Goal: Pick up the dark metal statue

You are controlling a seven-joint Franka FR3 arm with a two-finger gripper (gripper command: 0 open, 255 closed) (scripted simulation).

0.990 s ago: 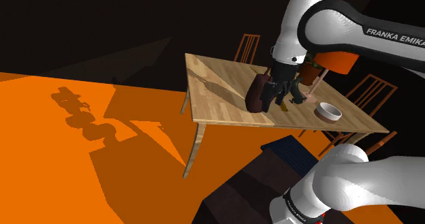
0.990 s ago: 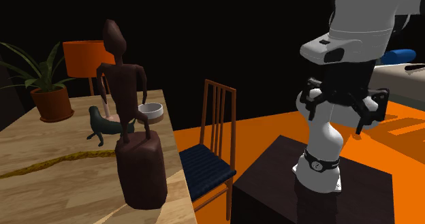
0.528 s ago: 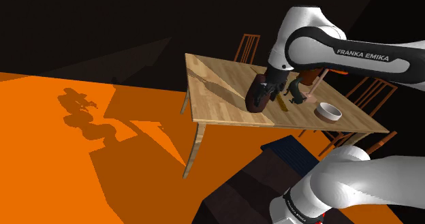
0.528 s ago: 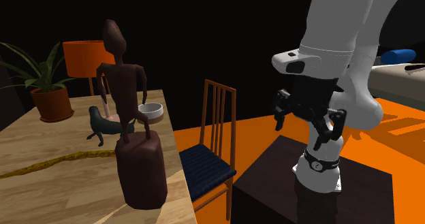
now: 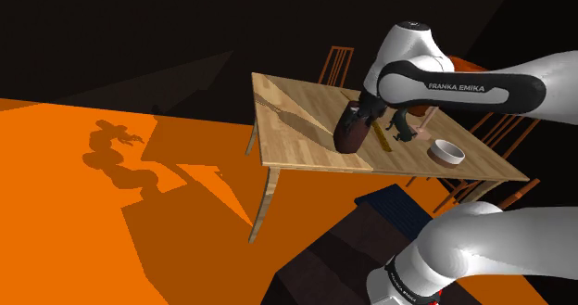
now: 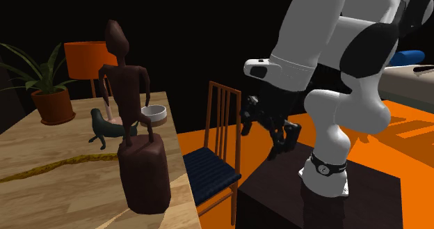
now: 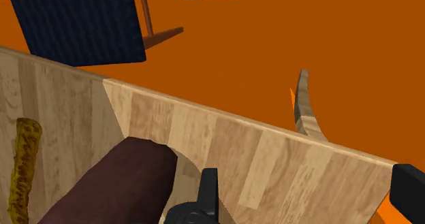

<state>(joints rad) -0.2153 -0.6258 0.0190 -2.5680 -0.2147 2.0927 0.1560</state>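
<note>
The dark brown statue [image 6: 132, 102], a thin upright figure on a rounded block, stands near the wooden table's [image 6: 49, 203] edge; it also appears in the shoulder view [image 5: 349, 130]. My gripper [image 6: 268, 127] hangs open and tilted beyond that edge, apart from the statue at about its base height. In the wrist view the statue's block [image 7: 112, 188] lies just outside one of the gripper's [image 7: 308, 197] fingers [image 7: 208, 187], not between them, and nothing is held.
On the table behind the statue are a small dark seal figure [image 6: 103, 129], a white bowl [image 6: 153, 113], a potted plant [image 6: 47, 88] and a yellow rope-like strip [image 6: 49, 168]. A wooden chair [image 6: 217, 147] with a dark seat stands at the table edge. The floor is orange.
The arm has swung toward the table; the gripper moved to the second exterior view's left, nearer the statue, and tilted. Its fingers stayed open. The statue has not moved.
</note>
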